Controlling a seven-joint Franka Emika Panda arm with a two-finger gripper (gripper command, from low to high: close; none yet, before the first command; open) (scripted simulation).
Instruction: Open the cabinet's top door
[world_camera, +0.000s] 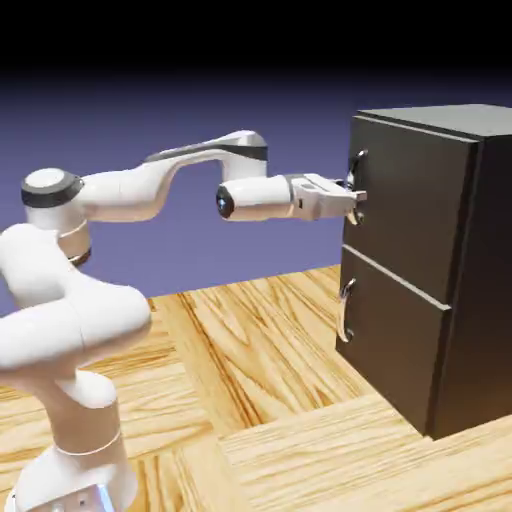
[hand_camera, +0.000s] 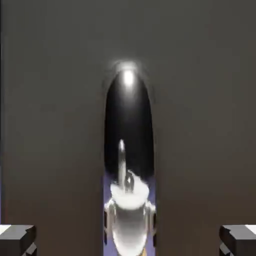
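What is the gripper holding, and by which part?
Nothing: the gripper is open, its fingers clear of the curved silver bar handle between them.

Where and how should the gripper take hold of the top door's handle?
Probably mid-bar, from straight in front, one finger each side: the top door's handle is a curved upright bar bowing out from the flat panel.

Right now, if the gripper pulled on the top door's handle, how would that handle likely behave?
The handle looks like stiff metal, so it probably wouldn't bend. Its mirror-like shine suggests the fingers might slip along it. Being mounted on the top door, it would likely bring that panel along.
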